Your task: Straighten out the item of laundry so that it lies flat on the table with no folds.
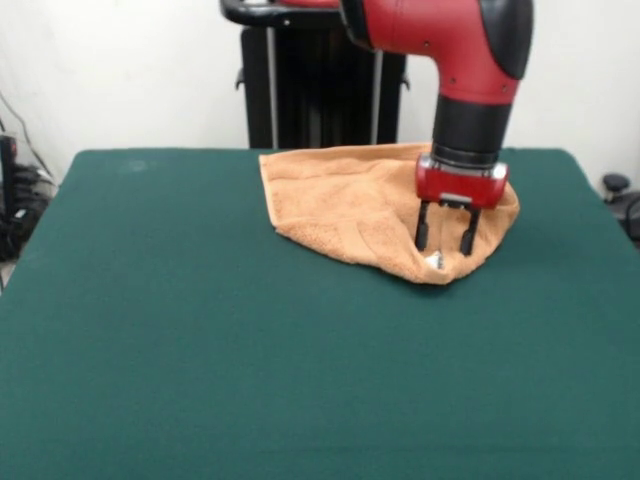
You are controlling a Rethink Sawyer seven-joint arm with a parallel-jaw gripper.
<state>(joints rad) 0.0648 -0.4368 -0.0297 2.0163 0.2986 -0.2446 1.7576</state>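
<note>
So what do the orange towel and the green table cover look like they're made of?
The towel looks like soft cotton terry: matte, with a nubby, looped surface and a flatter woven band near its edge, and it drapes in limp folds. The table cover looks like felt or a similar dense cloth: flat, dark green, without sheen or visible weave. The exact fibre of either can't be told.

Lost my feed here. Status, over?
Gripper open, low over the towel. Towel still folded, at the table's far side. Nothing in the way.
</note>
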